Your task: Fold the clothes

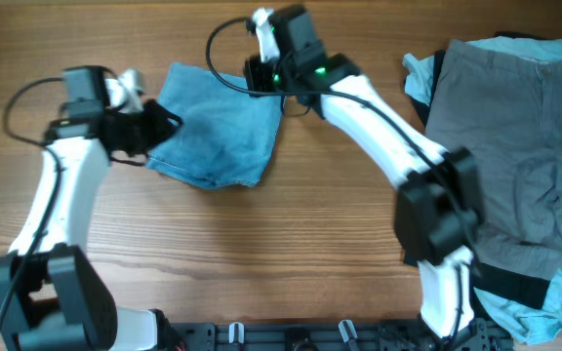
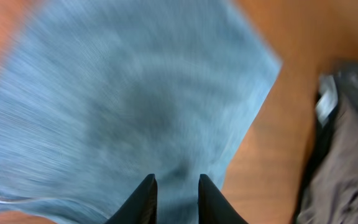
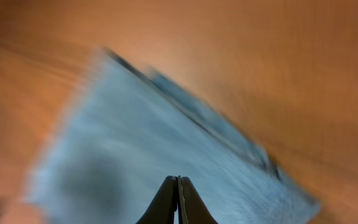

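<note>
Jeans (image 3: 166,143) blurred; shorts (image 1: 515,136) cropped rt.

Light-blue denim jeans (image 1: 218,136), grey shorts (image 1: 515,146), brown wood-grain table (image 1: 291,244).

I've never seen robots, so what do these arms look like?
The left arm and right arm are white tubes with chunky black joints and looping black cables. The left gripper and right gripper have thin black pointed fingers. A green light glows on the right wrist.
</note>
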Action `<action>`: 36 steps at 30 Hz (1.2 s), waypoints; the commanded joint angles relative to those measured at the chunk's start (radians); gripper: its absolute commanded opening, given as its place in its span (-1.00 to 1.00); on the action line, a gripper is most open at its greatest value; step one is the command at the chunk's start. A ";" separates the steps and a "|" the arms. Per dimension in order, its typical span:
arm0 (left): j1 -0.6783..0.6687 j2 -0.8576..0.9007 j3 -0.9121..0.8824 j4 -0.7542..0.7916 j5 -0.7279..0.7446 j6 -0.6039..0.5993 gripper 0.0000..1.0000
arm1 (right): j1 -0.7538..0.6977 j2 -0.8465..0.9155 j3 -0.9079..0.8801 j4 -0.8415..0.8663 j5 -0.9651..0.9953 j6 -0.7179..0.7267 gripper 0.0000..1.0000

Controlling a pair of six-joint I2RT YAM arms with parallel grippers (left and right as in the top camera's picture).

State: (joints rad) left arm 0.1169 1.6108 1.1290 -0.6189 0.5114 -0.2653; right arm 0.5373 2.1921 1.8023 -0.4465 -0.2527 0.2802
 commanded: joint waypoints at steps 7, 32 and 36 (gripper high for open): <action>-0.022 0.053 -0.066 -0.089 -0.161 0.049 0.05 | -0.019 0.190 -0.024 -0.356 -0.206 0.294 -0.91; 0.033 -0.042 -0.061 0.002 0.053 0.079 0.21 | -0.061 -0.137 -0.115 -0.689 -0.175 0.289 0.96; 0.032 -0.042 -0.061 0.002 0.053 0.079 0.22 | -0.061 -0.137 -0.269 -0.519 -0.312 0.366 0.99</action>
State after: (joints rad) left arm 0.1471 1.5845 1.0676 -0.6209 0.5465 -0.2100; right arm 0.4725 2.0457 1.6295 -1.0458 -0.4385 0.5587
